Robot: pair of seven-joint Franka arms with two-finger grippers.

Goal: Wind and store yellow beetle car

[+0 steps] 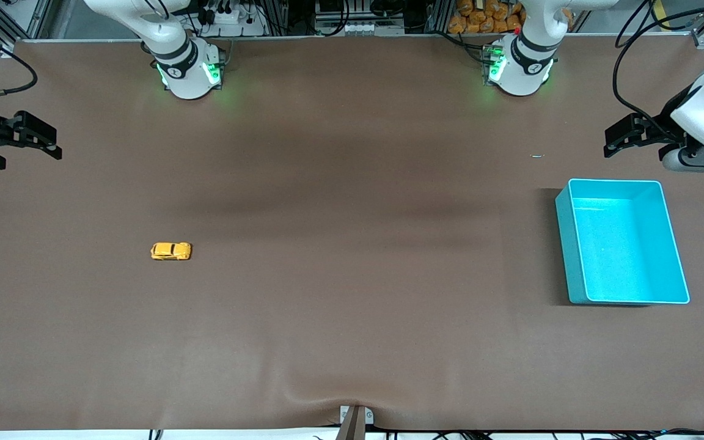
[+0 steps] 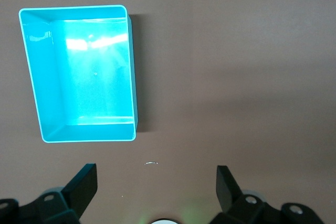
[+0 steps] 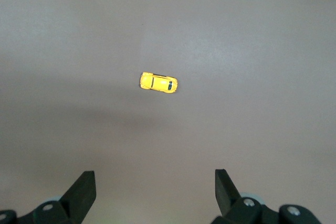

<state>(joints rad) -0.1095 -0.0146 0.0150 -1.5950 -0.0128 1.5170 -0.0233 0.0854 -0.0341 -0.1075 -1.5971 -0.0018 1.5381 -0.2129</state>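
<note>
Your bin (image 1: 624,293) sits lowest, at the frame's right, toward the left arm's end, with nothing in it. The car (image 1: 171,251) lies on the table (image 1: 352,342) at middle left, clear of both jaws. Higher up, your right gripper (image 1: 40,139) hangs at the left edge and your left gripper (image 1: 624,135) at the right edge, both spread wide.

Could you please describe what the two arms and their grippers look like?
Both arms are glossy white with black joint bands and green lights glowing at their bases. The left gripper and right gripper are matte black, with flat wedge-shaped fingers. Black cables loop near each wrist.
</note>
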